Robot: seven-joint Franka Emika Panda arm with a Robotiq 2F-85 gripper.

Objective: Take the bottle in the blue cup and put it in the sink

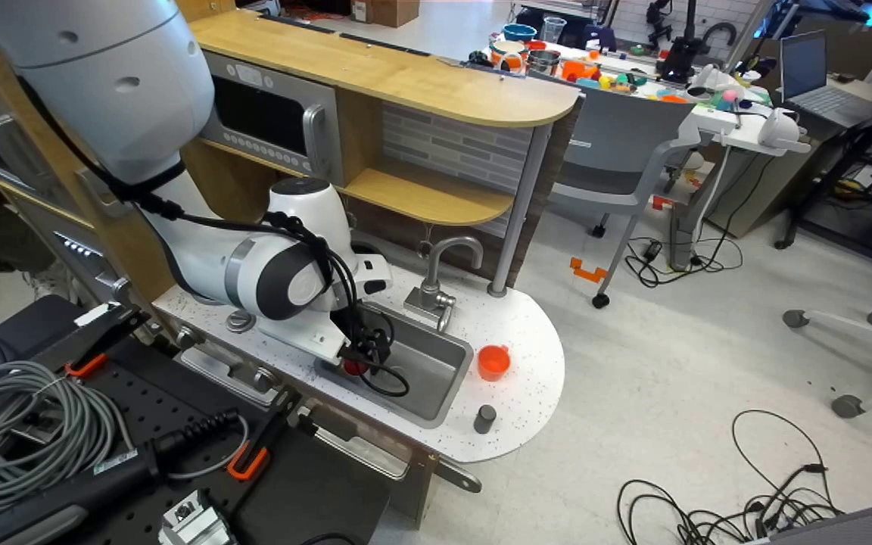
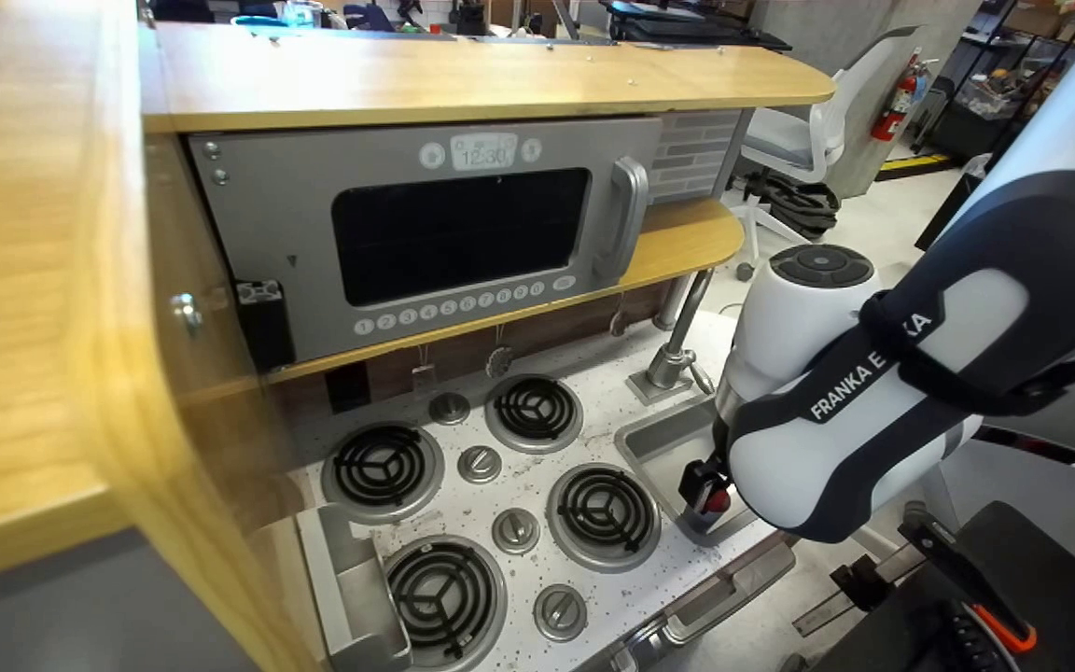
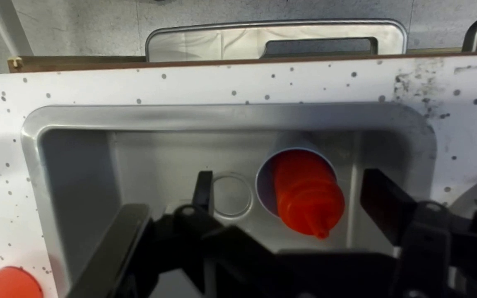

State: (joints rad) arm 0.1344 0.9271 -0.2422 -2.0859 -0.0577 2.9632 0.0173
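Note:
The red bottle [image 3: 307, 192] leans with its nozzle end out of the pale-blue cup [image 3: 266, 188] in the wrist view. The cup is inside the silver sink [image 3: 230, 117]; its lower part is hidden. My gripper [image 3: 289, 176] is open, one finger on each side of the bottle and cup, with visible gaps. In both exterior views my gripper [image 1: 375, 348] [image 2: 704, 485] is low over the sink [image 1: 447, 386] [image 2: 654, 448], and a bit of the red bottle [image 1: 355, 368] [image 2: 718, 501] shows beside it. The cup is hidden there.
A red-orange rounded cup [image 1: 493, 364] and a dark grey cylinder [image 1: 484, 418] stand on the counter beside the sink. The curved faucet [image 1: 433, 274] rises behind the basin. Black burners [image 2: 604, 513] lie on the counter to the left of the sink. A wooden shelf [image 1: 436, 198] overhangs the back.

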